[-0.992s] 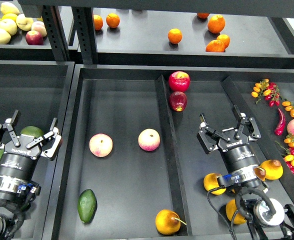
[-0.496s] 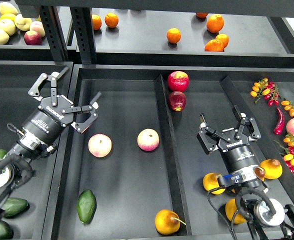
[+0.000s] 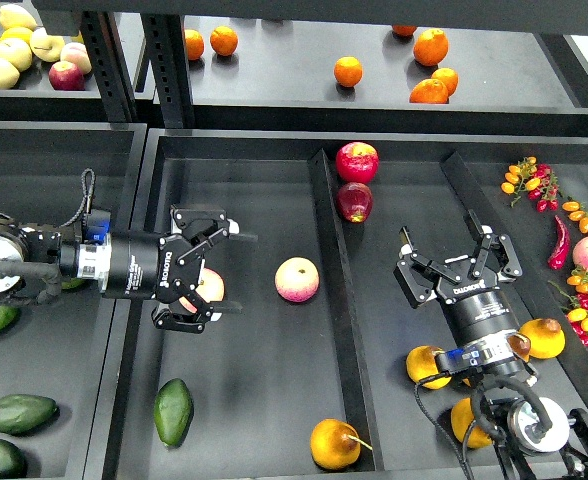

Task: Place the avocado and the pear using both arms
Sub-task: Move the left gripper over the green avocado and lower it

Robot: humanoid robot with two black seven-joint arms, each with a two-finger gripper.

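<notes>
The avocado point(image 3: 173, 411) lies at the front left of the middle tray point(image 3: 254, 200). The pear point(image 3: 334, 443), golden with a thin brown stem, lies at the tray's front beside the divider point(image 3: 336, 300). My left gripper point(image 3: 234, 272) reaches in from the left and points right. It is open, with its fingers spread over a pink-yellow apple point(image 3: 210, 290) that it partly hides, well above the avocado. My right gripper point(image 3: 452, 250) is open and empty over the right compartment, up and to the right of the pear.
A second pink-yellow apple point(image 3: 297, 279) lies mid-tray. Two red apples point(image 3: 356, 161) sit at the back by the divider. Golden fruits point(image 3: 425, 365) lie around my right arm. Several avocados point(image 3: 19, 412) lie in the left tray. Oranges point(image 3: 348, 71) lie on the rear shelf, and small tomatoes and a chili point(image 3: 559, 243) at the right.
My left arm has swung from the left tray into the middle tray and turned to point right over the left apple. The right arm has not moved.
</notes>
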